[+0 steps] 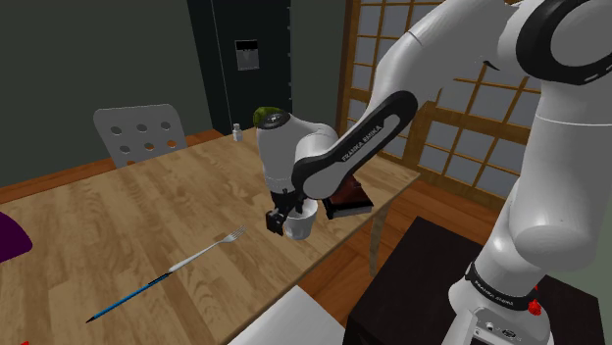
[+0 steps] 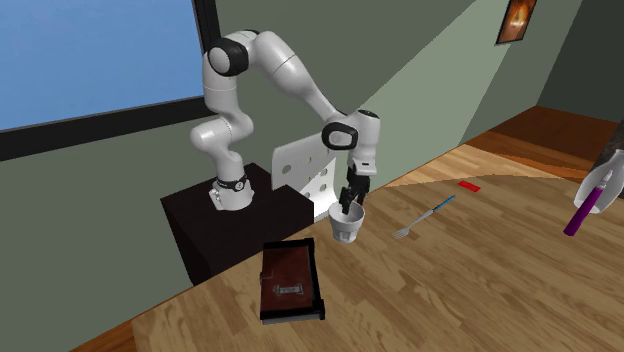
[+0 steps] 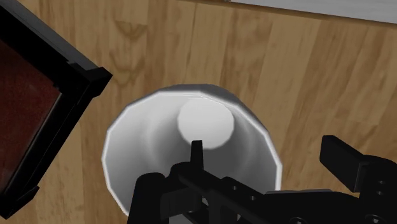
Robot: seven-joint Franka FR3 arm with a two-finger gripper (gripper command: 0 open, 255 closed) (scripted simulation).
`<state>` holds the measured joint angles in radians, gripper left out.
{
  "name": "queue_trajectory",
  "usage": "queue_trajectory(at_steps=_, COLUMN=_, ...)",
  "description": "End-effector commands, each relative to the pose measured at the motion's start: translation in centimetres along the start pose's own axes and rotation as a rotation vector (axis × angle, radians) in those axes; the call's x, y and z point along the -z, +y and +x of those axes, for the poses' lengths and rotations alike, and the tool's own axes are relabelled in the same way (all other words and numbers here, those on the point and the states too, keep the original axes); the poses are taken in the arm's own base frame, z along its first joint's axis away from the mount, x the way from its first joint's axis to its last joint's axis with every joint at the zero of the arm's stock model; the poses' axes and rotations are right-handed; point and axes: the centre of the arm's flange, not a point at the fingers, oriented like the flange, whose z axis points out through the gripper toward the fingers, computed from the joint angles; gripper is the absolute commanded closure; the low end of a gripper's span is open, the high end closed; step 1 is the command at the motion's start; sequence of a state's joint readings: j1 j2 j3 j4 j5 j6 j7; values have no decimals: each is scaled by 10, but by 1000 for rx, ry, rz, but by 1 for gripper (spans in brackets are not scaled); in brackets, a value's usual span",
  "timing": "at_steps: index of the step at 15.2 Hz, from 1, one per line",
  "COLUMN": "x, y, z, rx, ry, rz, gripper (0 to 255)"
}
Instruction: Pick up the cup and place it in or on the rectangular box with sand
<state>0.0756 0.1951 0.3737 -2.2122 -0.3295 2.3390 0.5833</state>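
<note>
A white cup [image 1: 302,226] [image 2: 348,228] [image 3: 191,137] stands upright on the wooden table near its edge by the stand. My gripper [image 1: 285,218] [image 2: 347,206] [image 3: 248,181] is low over it and open. In the wrist view one finger [image 3: 149,191] reaches inside the cup's mouth while the other [image 3: 347,162] hangs outside the rim, so they straddle the wall without clasping it. The rectangular box [image 1: 350,201] [image 2: 290,283] [image 3: 28,108], black-framed with a dark reddish-brown filling, lies flat on the table right beside the cup.
A fork [image 1: 208,250] [image 2: 407,228] and a blue pen [image 1: 127,297] [image 2: 436,210] lie farther along the table. A grey chair [image 1: 142,132] stands at the far side. A purple object [image 1: 8,237] sits at the shoulder view's left edge. The stand [image 2: 235,215] is set apart from the table.
</note>
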Motion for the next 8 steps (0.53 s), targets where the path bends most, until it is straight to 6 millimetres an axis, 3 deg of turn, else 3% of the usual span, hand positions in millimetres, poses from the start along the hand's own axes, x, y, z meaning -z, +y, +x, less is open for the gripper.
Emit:
queue_trajectory(at_steps=1, x=-3, y=0, z=1, rx=0, ry=1, rz=0, gripper=0)
queue_trajectory(at_steps=7, x=-3, y=0, z=1, rx=0, ry=1, rz=0, gripper=0)
queue_trajectory(at_steps=8, x=-3, y=0, z=1, rx=0, ry=1, rz=0, gripper=255)
